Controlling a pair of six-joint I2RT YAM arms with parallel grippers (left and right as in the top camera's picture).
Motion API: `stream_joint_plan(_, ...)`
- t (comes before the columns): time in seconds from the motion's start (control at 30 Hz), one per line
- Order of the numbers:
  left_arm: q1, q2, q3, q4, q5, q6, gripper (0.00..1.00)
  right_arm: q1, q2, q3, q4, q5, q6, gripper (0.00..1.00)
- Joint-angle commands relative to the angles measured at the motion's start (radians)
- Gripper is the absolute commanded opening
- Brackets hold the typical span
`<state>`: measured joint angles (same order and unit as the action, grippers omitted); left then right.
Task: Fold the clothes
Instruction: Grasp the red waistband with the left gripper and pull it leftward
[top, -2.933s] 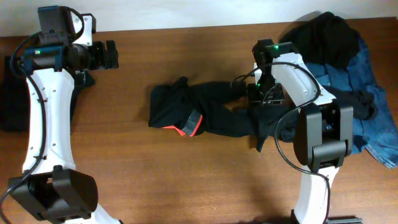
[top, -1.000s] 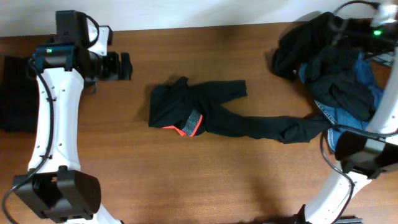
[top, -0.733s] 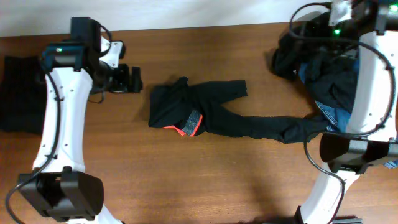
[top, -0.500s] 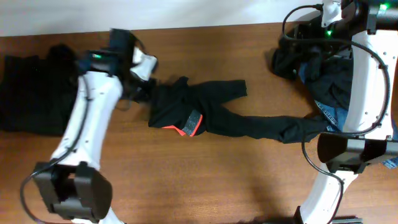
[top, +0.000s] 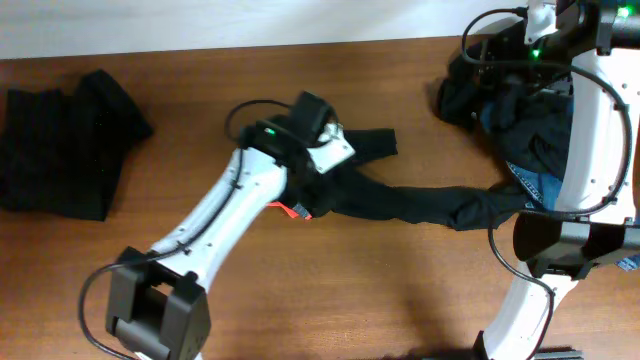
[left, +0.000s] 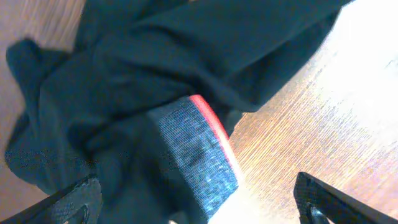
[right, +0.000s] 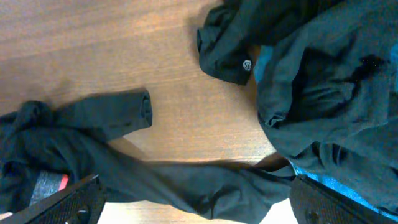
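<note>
Black trousers (top: 400, 203) lie stretched across the middle of the table, one leg (top: 372, 144) bent towards the back. Their grey waistband with a red edge (left: 200, 149) is folded over at the left end. My left gripper (left: 199, 210) hovers open right above that waistband, its fingers (left: 73, 200) either side of it and nothing between them. More clothes are heaped at the back right: dark garments (top: 510, 75) over blue denim jeans (top: 600, 130). High over the heap's near edge my right gripper (right: 199, 206) stands open and empty, looking down on the trouser leg (right: 217, 186).
A folded stack of black fabric (top: 60, 140) lies at the far left of the wooden table (top: 330, 290). The left arm (top: 230, 210) reaches diagonally over the table's middle. The right arm's column (top: 585, 150) stands over the heap.
My left arm has swung from the far left to the trousers' waistband, uncovering the black stack. The right arm has moved up and back from the trouser leg to over the heap. The left gripper stayed open; the right one has opened wide.
</note>
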<state>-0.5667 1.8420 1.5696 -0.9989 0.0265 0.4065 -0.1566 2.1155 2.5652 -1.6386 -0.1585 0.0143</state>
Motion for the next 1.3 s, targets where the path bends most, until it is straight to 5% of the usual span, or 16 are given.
stream_joint_plan(0.0, -0.061, -0.005, -0.026, 0.023, -0.16, 0.068, 0.98, -0.002, -0.027, -0.033, 0.004, 0.009, -0.011, 0.99)
stream_joint_plan(0.5, -0.086, 0.173, -0.055, 0.094, -0.227, 0.123, 0.89, -0.002, -0.027, -0.062, 0.024, 0.008, -0.011, 0.99)
stream_joint_plan(0.8, -0.097, 0.178, -0.055, 0.102, -0.442, 0.076, 0.59, -0.002, -0.027, -0.062, 0.031, 0.008, -0.011, 0.99)
stream_joint_plan(1.17, -0.08, 0.177, -0.054, 0.097, -0.474, 0.02, 0.05, -0.002, -0.027, -0.062, 0.03, 0.008, -0.01, 0.99)
stream_joint_plan(1.27, -0.074, 0.175, -0.038, 0.091, -0.552, -0.059, 0.0, -0.002, -0.027, -0.062, 0.03, 0.008, -0.011, 0.99)
